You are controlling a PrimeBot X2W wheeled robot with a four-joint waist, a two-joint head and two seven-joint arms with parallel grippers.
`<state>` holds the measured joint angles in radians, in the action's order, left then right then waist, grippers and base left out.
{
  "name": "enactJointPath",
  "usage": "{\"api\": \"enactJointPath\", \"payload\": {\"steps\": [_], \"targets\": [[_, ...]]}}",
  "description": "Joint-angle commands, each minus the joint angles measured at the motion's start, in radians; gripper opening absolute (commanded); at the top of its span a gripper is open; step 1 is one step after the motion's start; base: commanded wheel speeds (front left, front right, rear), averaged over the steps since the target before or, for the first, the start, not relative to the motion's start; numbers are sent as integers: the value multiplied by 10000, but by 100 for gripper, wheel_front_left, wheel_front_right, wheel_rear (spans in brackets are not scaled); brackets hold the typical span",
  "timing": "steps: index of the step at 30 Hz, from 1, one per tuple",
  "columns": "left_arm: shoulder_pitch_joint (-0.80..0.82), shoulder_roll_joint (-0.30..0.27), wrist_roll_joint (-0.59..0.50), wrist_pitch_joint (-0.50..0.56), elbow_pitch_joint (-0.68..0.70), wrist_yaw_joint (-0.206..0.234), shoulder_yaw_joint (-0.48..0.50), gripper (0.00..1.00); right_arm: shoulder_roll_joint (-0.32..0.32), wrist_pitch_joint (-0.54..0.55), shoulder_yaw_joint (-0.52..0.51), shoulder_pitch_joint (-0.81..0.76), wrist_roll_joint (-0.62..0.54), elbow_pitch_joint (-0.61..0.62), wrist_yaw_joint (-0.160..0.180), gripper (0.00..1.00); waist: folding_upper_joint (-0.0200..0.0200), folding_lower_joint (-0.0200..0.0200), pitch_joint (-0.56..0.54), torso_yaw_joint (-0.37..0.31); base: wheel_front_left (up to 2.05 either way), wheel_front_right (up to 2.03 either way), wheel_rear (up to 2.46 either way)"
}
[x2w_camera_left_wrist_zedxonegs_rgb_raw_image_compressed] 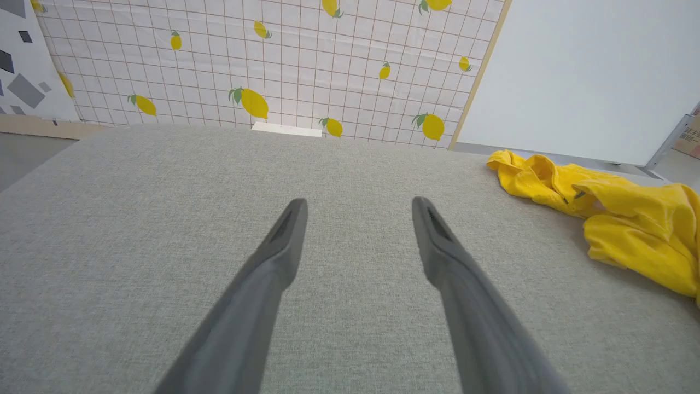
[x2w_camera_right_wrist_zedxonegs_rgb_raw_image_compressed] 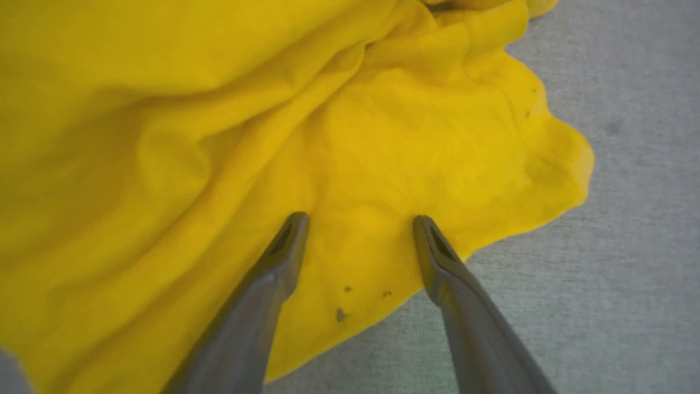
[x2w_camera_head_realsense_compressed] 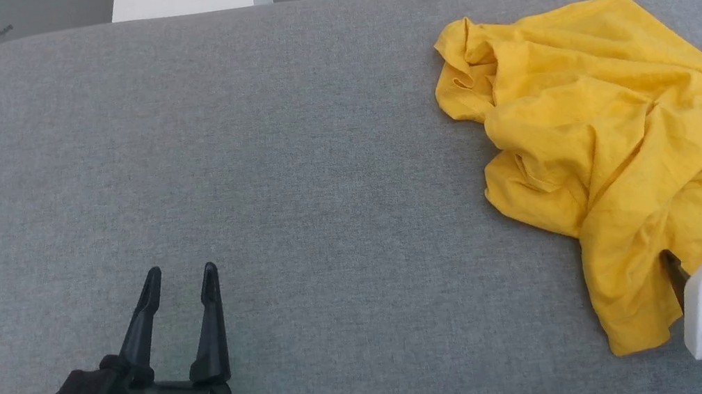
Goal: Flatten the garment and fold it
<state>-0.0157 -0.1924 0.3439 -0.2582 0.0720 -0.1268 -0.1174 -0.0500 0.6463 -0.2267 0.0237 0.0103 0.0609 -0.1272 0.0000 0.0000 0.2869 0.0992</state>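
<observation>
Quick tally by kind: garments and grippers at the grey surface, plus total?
Garments: 1, the yellow garment, crumpled.
Grippers: 2, left gripper and right gripper, both open.
Total: 3

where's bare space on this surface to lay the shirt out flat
The grey surface is bare from the left gripper to its far edge and across to the garment. Crowded on the right: the crumpled garment, with the open right gripper over its near edge.
</observation>
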Motion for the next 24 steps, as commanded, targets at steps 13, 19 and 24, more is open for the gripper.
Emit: {"api": "enactJointPath", "payload": {"steps": [13, 19, 24], "targets": [[-65, 20, -51, -36, 16, -38, 134, 100, -55, -122, 414, 1524, -794, -673, -35, 0, 0, 0, 49, -134, 0, 0, 0], [-32, 79, -26, -36, 67, -38, 158, 100, -36, -173, -819, 1167, -623, 683, -35, 0, 0, 0, 75, -434, 0, 0, 0], [-16, 86, 15, -36, 66, -38, 150, 100, -17, -53, -2715, -105, -758, 1330, -35, 0, 0, 0, 109, -483, 0, 0, 0]]}}
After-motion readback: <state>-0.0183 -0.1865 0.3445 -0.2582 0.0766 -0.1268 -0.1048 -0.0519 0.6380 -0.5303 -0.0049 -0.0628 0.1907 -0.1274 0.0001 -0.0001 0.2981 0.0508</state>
